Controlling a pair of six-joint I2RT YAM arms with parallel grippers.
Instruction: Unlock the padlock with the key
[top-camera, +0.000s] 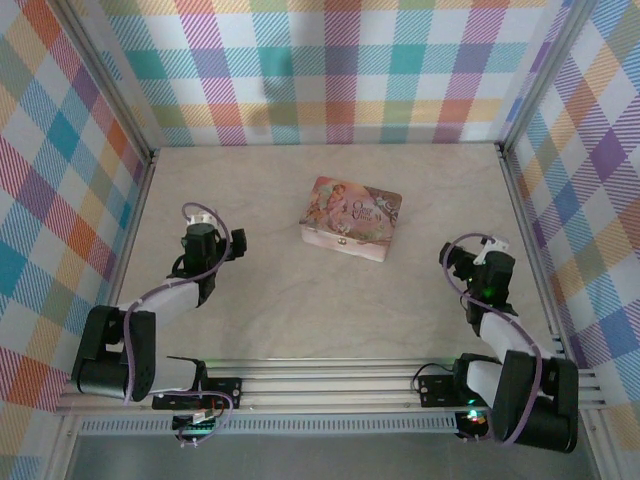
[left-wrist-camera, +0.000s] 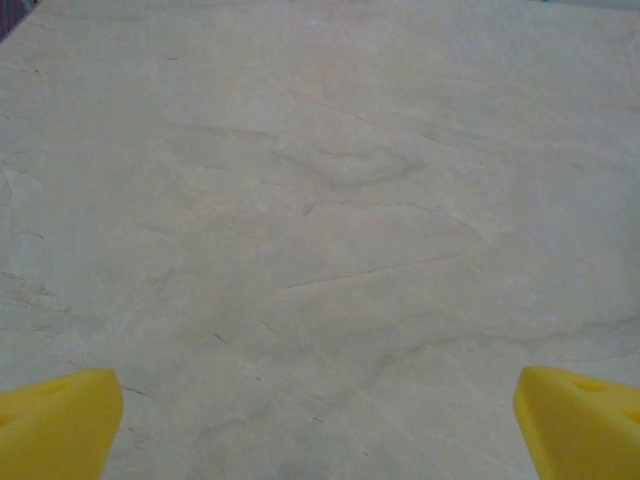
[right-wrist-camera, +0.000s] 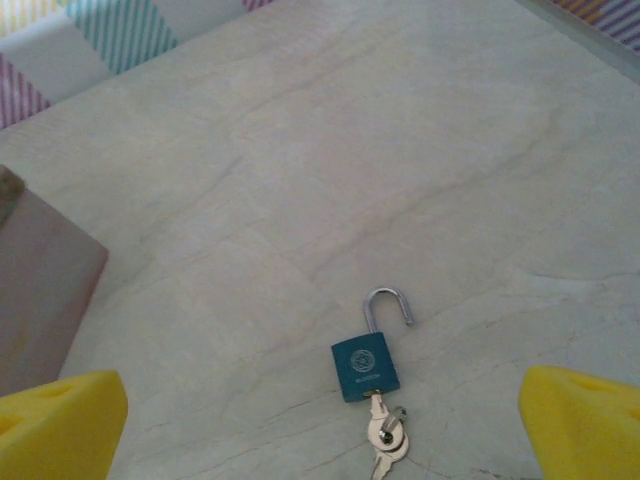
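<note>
A teal padlock (right-wrist-camera: 364, 368) lies flat on the pale table in the right wrist view. Its silver shackle (right-wrist-camera: 388, 305) stands raised with one leg free of the body. A silver key (right-wrist-camera: 385, 432) sits in the keyhole at the padlock's near end, with a second key on the same ring. My right gripper (right-wrist-camera: 322, 422) hovers over it, open, its yellow fingertips (right-wrist-camera: 60, 420) far apart on either side, touching nothing. My left gripper (left-wrist-camera: 320, 425) is open above bare table. From above, the left gripper (top-camera: 208, 238) sits mid-left and the right gripper (top-camera: 480, 266) at the right.
A decorated tin box (top-camera: 351, 217) rests at the table's centre, between the two arms; its corner (right-wrist-camera: 40, 290) shows at the left of the right wrist view. Plaid walls enclose the table on three sides. An aluminium rail (top-camera: 330, 385) runs along the near edge.
</note>
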